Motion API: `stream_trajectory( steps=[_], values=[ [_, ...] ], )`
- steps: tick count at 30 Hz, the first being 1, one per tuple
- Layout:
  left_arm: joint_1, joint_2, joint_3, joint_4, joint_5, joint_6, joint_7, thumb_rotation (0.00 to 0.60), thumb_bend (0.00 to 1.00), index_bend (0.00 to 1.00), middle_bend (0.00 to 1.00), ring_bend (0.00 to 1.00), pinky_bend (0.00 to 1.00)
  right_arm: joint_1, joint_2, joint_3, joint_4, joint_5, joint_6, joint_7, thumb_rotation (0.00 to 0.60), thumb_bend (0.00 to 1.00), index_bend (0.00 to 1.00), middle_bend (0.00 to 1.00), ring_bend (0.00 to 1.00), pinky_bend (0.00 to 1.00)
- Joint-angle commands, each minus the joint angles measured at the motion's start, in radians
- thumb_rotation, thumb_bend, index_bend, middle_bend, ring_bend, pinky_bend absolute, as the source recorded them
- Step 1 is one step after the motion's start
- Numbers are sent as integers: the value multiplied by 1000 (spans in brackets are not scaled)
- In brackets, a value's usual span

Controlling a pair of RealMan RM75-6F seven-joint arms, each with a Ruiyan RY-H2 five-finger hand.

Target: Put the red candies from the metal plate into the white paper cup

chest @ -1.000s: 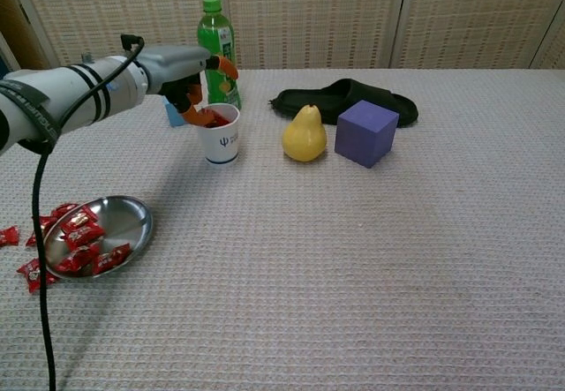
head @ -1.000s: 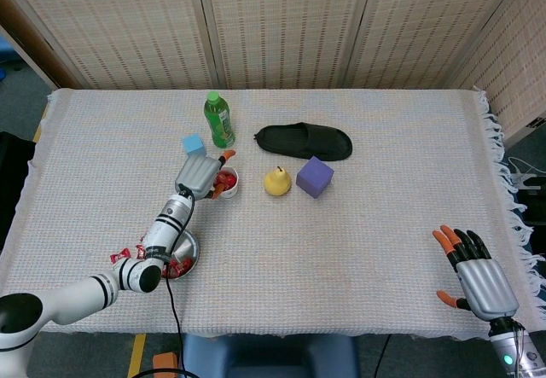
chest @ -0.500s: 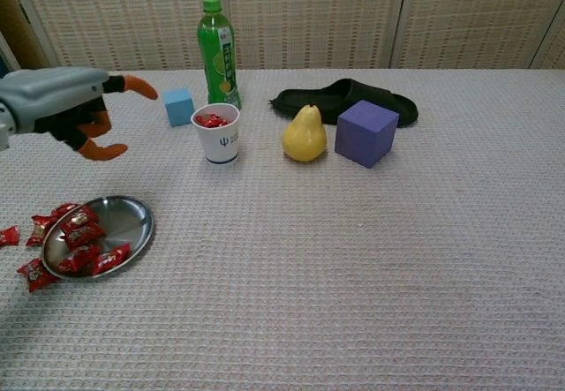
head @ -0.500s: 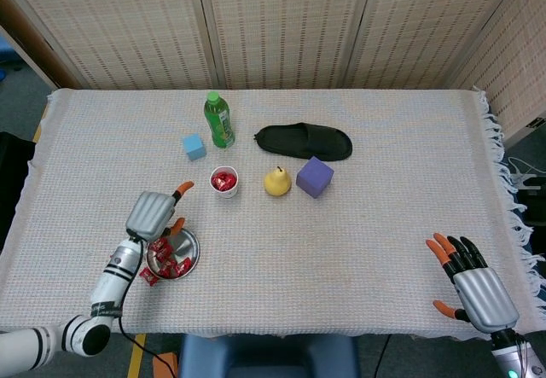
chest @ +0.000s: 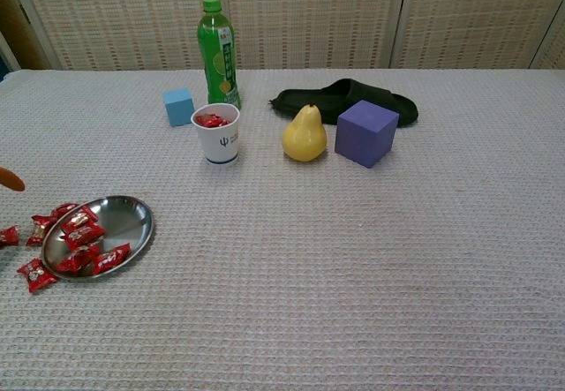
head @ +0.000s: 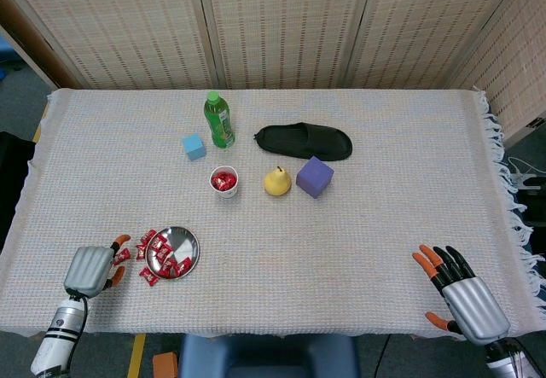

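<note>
Left hand (head: 90, 267), empty with fingers loosely curled, sits left of the plate (chest: 132, 219), where candies (chest: 84, 248) crowd the left rim and spill onto cloth; a sideways reach risks scattering them, away from the cup (chest: 217, 132).

Wide table (head: 358, 224) draped in a pale woven cloth, fringed along its right edge. Just right of the left hand (head: 89, 269), touching the cloth: a metal plate (chest: 132, 219) with red candies (chest: 84, 248) inside and several more spilled on the cloth at its left rim. Farther from that hand, toward the back: a white paper cup (chest: 217, 132) with red candies in it, a small blue cube (chest: 178, 106) and an upright green bottle (chest: 217, 52) behind. Right of the cup: a yellow pear (chest: 304, 134), a purple cube (chest: 366, 132), a black slipper (head: 304, 141). Near the front right corner, the right hand (head: 461, 298), fingers spread, well apart from all items.
</note>
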Motion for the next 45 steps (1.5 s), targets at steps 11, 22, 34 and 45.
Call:
stream_trajectory(
  steps=[11, 22, 34, 45],
  values=[
    [38, -95, -44, 194, -25, -78, -45, 600, 377, 270, 945, 969, 1000, 2, -5, -2, -3, 0, -11, -15, 600, 47, 0, 0, 0, 0],
    [39, -155, -77, 290, -22, -127, -38, 600, 377, 377, 944, 969, 1000, 0, -2, 3, -4, 10, -8, -14, 600, 47, 0, 0, 0, 0],
    [51, -171, -94, 305, 22, -116, -54, 600, 379, 405, 944, 970, 1000, 5, -7, 6, -7, 21, -25, -27, 600, 47, 0, 0, 0, 0],
    [68, -113, -93, 197, 43, -109, -23, 600, 377, 377, 945, 970, 1000, 4, -7, 3, -9, 17, -24, -29, 600, 46, 0, 0, 0, 0]
  ],
)
